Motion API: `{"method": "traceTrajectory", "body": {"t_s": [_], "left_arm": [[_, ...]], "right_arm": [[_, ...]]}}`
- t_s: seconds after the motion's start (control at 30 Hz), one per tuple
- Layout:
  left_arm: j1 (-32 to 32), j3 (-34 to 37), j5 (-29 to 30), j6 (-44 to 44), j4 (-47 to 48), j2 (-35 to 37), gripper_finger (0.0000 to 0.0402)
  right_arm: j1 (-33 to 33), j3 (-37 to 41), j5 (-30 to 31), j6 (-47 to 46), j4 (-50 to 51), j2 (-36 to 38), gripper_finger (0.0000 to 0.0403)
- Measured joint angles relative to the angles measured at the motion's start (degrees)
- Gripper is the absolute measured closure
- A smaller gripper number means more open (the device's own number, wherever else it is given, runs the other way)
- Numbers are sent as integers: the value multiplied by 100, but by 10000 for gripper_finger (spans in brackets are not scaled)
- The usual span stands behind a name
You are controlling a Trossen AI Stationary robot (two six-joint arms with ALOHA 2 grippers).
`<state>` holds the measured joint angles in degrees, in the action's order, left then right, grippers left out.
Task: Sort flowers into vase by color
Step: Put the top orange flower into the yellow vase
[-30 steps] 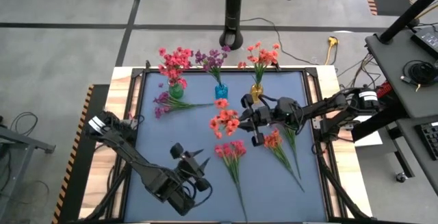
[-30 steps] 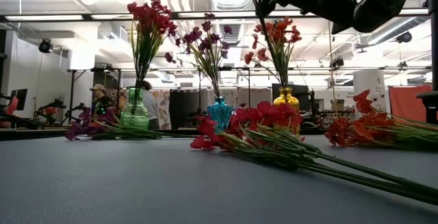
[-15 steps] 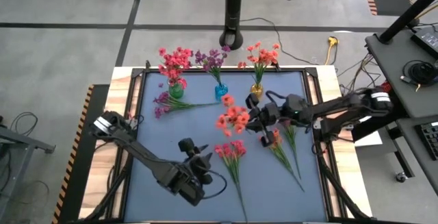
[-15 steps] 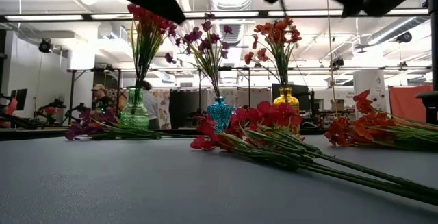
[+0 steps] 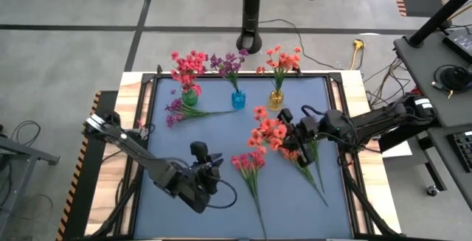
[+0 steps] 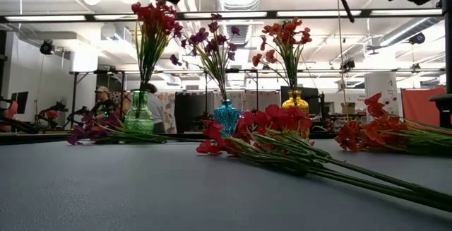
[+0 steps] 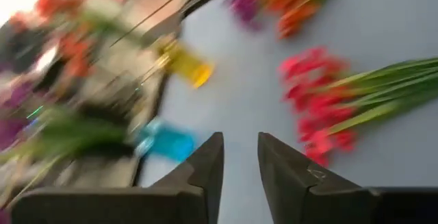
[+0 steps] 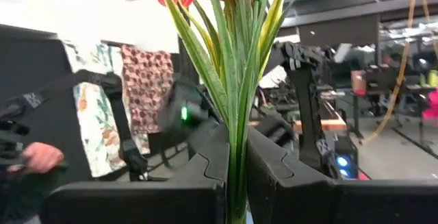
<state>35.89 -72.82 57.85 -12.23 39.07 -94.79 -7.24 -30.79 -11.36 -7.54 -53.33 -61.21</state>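
orange-red sprig point(image 5: 267, 129) lifted rightward, clamped in right gripper point(image 5: 293, 136)

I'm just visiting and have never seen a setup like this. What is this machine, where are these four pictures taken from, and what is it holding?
It is a robot with two dark arms at a table covered by a blue-grey mat. One picture looks straight down from above, one looks level across the tabletop, and two come from cameras on the arms' wrists.

At the far edge stand a green vase, a blue vase and a yellow vase, each already holding flowers. Loose sprigs lie on the mat: a purple sprig, a pink-red sprig and an orange-red sprig.

The right gripper is shut on the stems of an orange-red bunch, lifted above the mat. The left gripper hangs empty near the table's front, its fingers slightly apart.
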Motion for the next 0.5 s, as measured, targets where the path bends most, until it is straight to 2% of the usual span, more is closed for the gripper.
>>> {"method": "traceTrajectory", "body": {"t_s": [0.03,0.13,0.2,0.33,0.43,0.5], "left_arm": [[-23,236,-295,490,-622,181,336],[-149,1242,-1652,2005,-3147,802,359],[-288,1989,-2278,2559,-4820,1189,368],[-659,3301,-2427,2605,-7861,1517,375],[-907,3941,-2427,2519,-9384,1465,372],[-1030,4230,-2436,2453,-10047,1378,363]], "right_arm": [[-14,0,79,7,34,-3,383],[-18,-4,105,99,-36,-64,383],[-78,-2,163,145,-167,-206,383],[-310,-11,648,285,-1141,-852,383],[-418,-103,986,536,-1827,-1465,383],[-428,-228,1047,592,-2204,-1866,383]]}}
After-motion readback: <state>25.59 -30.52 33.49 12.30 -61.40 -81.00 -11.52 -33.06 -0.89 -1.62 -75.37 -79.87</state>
